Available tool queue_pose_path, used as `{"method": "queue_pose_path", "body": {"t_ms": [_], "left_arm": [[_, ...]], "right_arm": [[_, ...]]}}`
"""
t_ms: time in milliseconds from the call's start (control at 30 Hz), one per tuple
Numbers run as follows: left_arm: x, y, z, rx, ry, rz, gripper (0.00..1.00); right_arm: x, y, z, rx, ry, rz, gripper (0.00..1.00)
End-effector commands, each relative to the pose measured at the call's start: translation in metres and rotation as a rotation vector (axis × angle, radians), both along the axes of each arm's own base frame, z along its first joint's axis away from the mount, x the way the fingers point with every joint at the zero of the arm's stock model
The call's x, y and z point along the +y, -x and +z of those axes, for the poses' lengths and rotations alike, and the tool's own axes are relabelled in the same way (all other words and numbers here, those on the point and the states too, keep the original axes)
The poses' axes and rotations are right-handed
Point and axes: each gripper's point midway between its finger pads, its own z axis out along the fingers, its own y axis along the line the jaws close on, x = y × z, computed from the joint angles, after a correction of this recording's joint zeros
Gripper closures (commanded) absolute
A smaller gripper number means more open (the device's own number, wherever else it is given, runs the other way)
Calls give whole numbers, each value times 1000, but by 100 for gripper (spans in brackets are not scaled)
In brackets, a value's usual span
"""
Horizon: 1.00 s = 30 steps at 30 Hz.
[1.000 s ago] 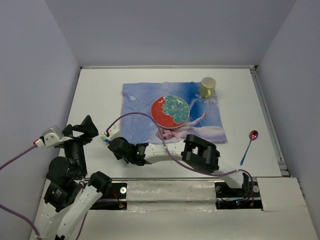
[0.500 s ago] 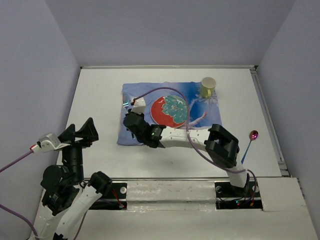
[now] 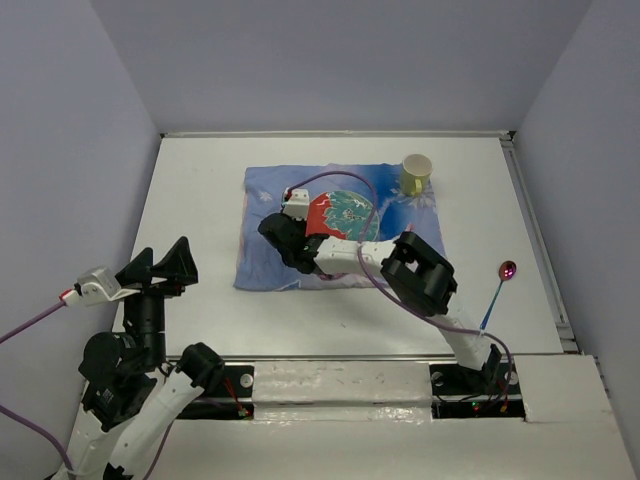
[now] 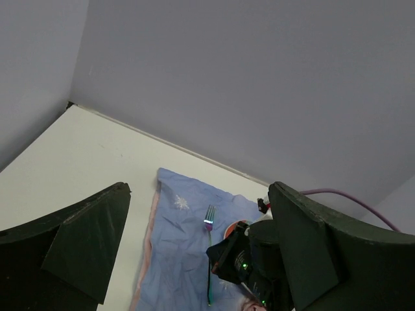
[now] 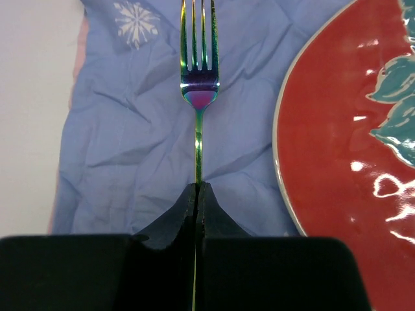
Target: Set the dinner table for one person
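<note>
My right gripper (image 3: 275, 230) is shut on the handle of an iridescent fork (image 5: 198, 97). It holds the fork low over the blue princess mat (image 3: 262, 195), just left of the red and teal plate (image 3: 350, 212). The tines point to the far side, and the fork also shows in the left wrist view (image 4: 209, 259). In the right wrist view the plate (image 5: 350, 129) lies to the right of the fork. My left gripper (image 3: 160, 265) is open and empty, raised over the near left of the off-white dinner table (image 3: 195, 190). The top view hides the fork under the right gripper.
A yellow-green cup (image 3: 416, 173) stands at the mat's far right corner. A spoon (image 3: 497, 290) with a pink bowl and blue handle lies on the table to the right of the mat. Grey walls close in the table on three sides.
My right gripper has carried the fork from the table by the mat's near left corner up onto the mat beside the plate. The left arm has barely moved.
</note>
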Motion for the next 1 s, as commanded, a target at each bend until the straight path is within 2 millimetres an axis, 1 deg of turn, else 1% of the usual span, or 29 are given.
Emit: {"method": "queue_pose_path", "body": {"t_ms": [0, 33, 67, 100, 167, 200, 300, 333, 367, 400, 433, 467, 500, 533, 600, 700, 733, 767, 800, 833, 867, 900, 933, 967], "left_arm": [[6, 7, 10, -61, 43, 2, 1], [5, 6, 10, -61, 43, 2, 1], [5, 6, 9, -58, 41, 2, 1], [5, 6, 10, -58, 41, 2, 1], [3, 4, 10, -53, 35, -1, 1], [3, 4, 9, -52, 35, -3, 1], [2, 4, 10, -54, 36, -6, 1], [2, 4, 10, -54, 35, -6, 1], [2, 4, 10, -55, 35, -7, 1], [2, 4, 10, -55, 36, -7, 1], [2, 4, 10, -55, 35, -7, 1], [2, 4, 10, -56, 34, -8, 1], [2, 4, 10, -57, 35, -10, 1], [2, 4, 10, -56, 35, -9, 1], [1, 4, 10, -57, 32, -12, 1], [0, 4, 11, -59, 32, -19, 1], [0, 5, 11, -61, 32, -21, 1], [-1, 5, 11, -62, 29, -25, 1], [-2, 5, 12, -64, 29, -29, 1], [-2, 5, 12, -65, 29, -31, 1], [-1, 7, 13, -75, 34, -35, 1], [0, 8, 14, -80, 36, -36, 1], [1, 11, 16, -92, 43, -40, 1], [1, 12, 16, -97, 44, -46, 1]], "right_arm": [[22, -7, 21, -34, -75, 3, 100], [20, -5, 13, -14, -50, 7, 100], [17, -9, 11, -9, -48, 1, 100], [17, -9, 6, -3, -42, 0, 100], [19, -8, 3, 5, -45, 1, 100], [16, -12, -3, 15, -41, -7, 100], [18, -12, -7, 27, -43, -8, 100], [19, -12, -9, 31, -44, -11, 98], [17, -12, -11, 36, -37, -15, 88], [17, -11, -11, 39, -40, -20, 83], [15, -11, -8, 42, -49, -27, 79], [14, -10, -7, 43, -49, -33, 69], [13, -10, -5, 43, -51, -33, 68], [13, -10, -1, 39, -53, -35, 62], [11, -9, 13, 30, -60, -33, 56], [10, -7, 33, 16, -73, -15, 55], [6, -5, 48, 3, -85, -12, 55], [0, -3, 54, -5, -79, -18, 55], [-7, 0, 82, -32, -112, -24, 55], [-22, 5, 79, -33, -82, -43, 55], [-36, 5, 86, -43, -71, -59, 56], [-48, 10, 92, -50, -62, -67, 57], [-81, 14, 102, -64, -45, -110, 57], [-101, 17, 105, -68, -39, -135, 57]]}}
